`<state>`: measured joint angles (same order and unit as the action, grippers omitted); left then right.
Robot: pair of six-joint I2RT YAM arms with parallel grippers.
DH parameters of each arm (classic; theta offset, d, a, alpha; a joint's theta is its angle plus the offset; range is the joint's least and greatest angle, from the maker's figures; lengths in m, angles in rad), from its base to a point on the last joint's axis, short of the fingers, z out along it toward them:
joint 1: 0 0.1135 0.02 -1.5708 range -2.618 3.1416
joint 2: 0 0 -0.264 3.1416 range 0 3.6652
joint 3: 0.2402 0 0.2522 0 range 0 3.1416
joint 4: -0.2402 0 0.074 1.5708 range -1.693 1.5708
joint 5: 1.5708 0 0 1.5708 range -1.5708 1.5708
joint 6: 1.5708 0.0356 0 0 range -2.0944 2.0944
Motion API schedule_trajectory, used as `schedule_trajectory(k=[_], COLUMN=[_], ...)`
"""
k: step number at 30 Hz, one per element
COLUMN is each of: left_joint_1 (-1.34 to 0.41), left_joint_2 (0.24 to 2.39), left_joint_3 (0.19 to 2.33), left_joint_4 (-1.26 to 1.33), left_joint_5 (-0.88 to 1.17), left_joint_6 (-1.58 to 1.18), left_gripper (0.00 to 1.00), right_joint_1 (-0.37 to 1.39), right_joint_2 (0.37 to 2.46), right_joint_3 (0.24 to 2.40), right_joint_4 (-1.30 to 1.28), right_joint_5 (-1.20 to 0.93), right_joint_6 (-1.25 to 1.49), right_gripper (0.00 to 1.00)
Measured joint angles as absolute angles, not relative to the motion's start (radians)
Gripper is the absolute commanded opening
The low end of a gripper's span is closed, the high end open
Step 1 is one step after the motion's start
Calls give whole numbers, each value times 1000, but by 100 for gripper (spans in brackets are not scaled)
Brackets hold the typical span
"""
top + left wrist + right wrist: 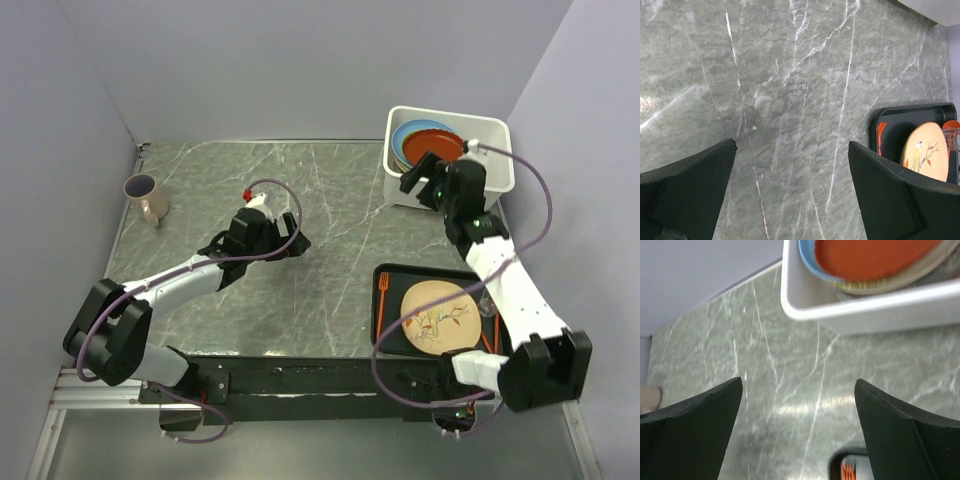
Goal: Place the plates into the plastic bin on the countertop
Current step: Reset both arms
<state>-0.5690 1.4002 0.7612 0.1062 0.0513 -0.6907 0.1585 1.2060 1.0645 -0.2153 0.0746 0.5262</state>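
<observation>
The white plastic bin [499, 178] stands at the back right of the marble countertop [330, 200]. It holds stacked plates, a red-orange plate [434, 146] on top and a blue plate [405, 134] under it. In the right wrist view the bin's rim [840, 309], the red-orange plate [870, 255] and the blue rim [808, 261] show at the top. My right gripper [421, 180] [799, 381] is open and empty, just in front of the bin's near left corner. My left gripper [296, 233] [792, 145] is open and empty over bare countertop mid-table.
A flat black tray [398, 280] at the front right holds a pale peach plate with a bird drawing [438, 316] [927, 150] and an orange fork [381, 300]. A tan mug [145, 196] stands at the far left. Walls close in on three sides.
</observation>
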Motion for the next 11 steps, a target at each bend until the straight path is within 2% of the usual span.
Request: schedule_trajectory(k=[6,11], left_joint_1=[-569,-569], left_joint_2=[1382,1369], left_joint_3=[761,761], left_joint_4=[104,95], left_joint_5=[36,28], left_joint_6=[-691,-673], left_gripper=[100,100], right_joint_1=[197,205], right_joint_2=[1047,986], right_joint_3=[836,762], right_joint_4=[-186,-188], right_joint_5=[78,84], right_joint_6=[561,567], right_gripper=[100,100])
